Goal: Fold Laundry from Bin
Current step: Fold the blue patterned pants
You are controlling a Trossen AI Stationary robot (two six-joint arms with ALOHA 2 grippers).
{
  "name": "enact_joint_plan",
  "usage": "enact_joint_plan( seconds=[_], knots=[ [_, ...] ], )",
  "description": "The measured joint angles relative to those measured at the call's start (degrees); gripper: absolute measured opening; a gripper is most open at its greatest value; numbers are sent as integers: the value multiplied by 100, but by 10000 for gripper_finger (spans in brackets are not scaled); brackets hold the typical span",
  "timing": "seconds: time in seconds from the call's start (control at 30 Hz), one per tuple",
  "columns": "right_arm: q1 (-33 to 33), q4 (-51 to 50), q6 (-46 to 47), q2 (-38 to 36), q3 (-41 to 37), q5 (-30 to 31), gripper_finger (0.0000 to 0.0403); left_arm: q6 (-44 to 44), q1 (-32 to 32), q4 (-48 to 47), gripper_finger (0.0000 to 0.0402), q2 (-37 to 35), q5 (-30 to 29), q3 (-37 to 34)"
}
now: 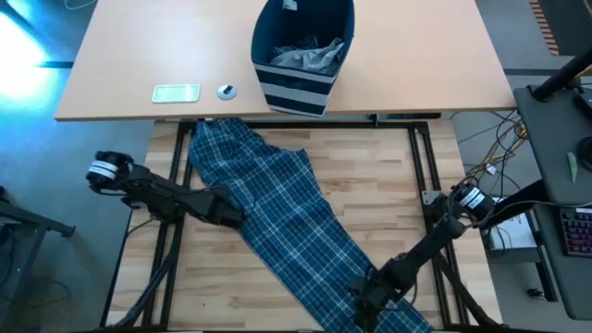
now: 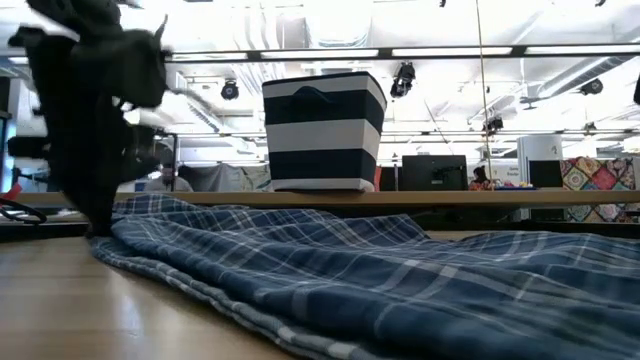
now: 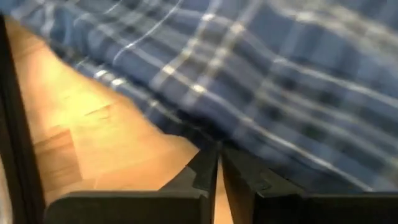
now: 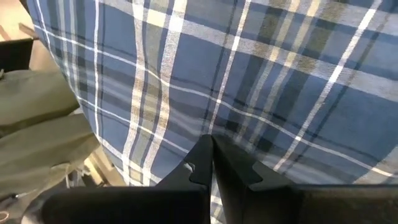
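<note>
The plaid trousers (image 1: pixel 277 208) are lying spread in a long diagonal across the wooden table (image 1: pixel 388 185), running away from the bin (image 1: pixel 303 51) toward the near edge. The bin is sitting on the tan desk (image 1: pixel 139 46) beyond, holding grey laundry (image 1: pixel 310 55). The left gripper (image 1: pixel 231 215) is moving clenched at the trousers' edge — whether it is pinching cloth, I cannot tell. The right gripper (image 1: pixel 368 291) — clenched too — is pressing against the far end.

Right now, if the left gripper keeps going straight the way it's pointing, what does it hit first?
Most likely the plaid trousers: the left gripper, shut, points at their edge on the wooden table. Contact is unclear.
</note>
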Motion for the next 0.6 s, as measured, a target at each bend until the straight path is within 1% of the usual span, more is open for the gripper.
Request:
enact_joint_plan(
  seconds=[0.07, 0.17, 0.2, 0.27, 0.33, 0.4, 0.5, 0.6],
  knots=[
    [-38, -144, 0, -165, 16, 273, 9, 192, 2, -399, 35, -145, 3, 315],
    [-139, -172, 22, -444, 55, 768, 9, 364, 71, -981, 76, -380, -107, 791],
    [-153, -199, 26, -518, 57, 892, 9, 405, 121, -1049, 91, -468, -183, 914],
    [-204, -236, 24, -577, 57, 1039, 9, 591, 280, -831, 122, -642, -237, 1045],
    [-251, -238, -26, -580, 57, 1060, 9, 871, 542, -394, 146, -716, -252, 1026],
    [-314, -223, -79, -569, 69, 1217, 9, 1129, 858, 306, 164, -718, -299, 848],
    [-363, -196, -120, -554, 66, 1485, 9, 1664, 1352, 1869, 176, -495, -363, 467],
    [-400, -236, -77, -452, 56, 1738, 9, 1966, 1814, 3216, 178, -33, -488, 102]
  ],
)
